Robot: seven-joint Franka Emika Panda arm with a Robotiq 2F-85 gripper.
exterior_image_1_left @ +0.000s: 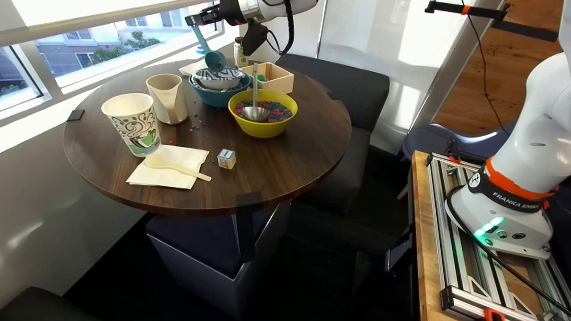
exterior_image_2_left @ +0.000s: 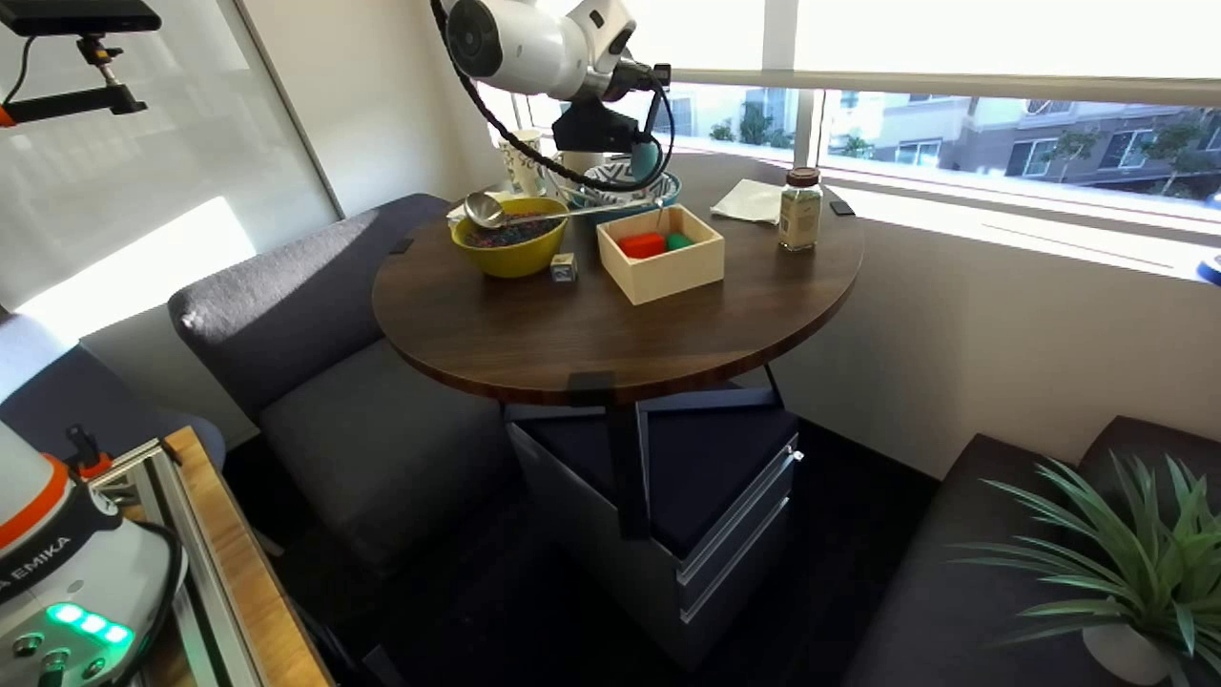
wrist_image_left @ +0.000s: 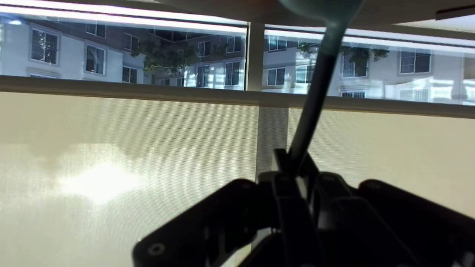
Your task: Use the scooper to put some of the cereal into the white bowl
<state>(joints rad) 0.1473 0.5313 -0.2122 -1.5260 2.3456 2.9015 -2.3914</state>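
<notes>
The scooper (exterior_image_1_left: 216,59) hangs scoop end down over the white bowl (exterior_image_1_left: 219,83), its long axis steep but tilted, the handle running up to the jaws, which are closed on its upper end; in an exterior view its hollow faces the camera, with dark bits of cereal (exterior_image_1_left: 216,68) at the lower lip; whether these lie in the scoop or in the bowl I cannot tell; in the wrist view the handle slants from the jaws to the top edge, where the scoop is blurred and cut off; it is plain teal, slim along the handle and rounded at the scoop; the white bowl, marked with dark lines, sits inside a blue bowl (exterior_image_1_left: 217,99); just beside it a yellow bowl (exterior_image_1_left: 263,130) holds red and dark blue cereal and a metal ladle (exterior_image_1_left: 255,115), whose handle reaches out over the rim; near it a wooden box (exterior_image_2_left: 668,280) holds a red piece (exterior_image_2_left: 642,245) and a green piece (exterior_image_2_left: 679,240); a jar (exterior_image_2_left: 799,215) with a brown lid stands near the box; farther along the desk (exterior_image_1_left: 290,156) are a cream pitcher (exterior_image_1_left: 178,104), a paper cup (exterior_image_1_left: 136,127), a lettered cube (exterior_image_1_left: 226,159), and a napkin (exterior_image_1_left: 189,154) with a pale spoon (exterior_image_1_left: 157,162) on it.
</notes>
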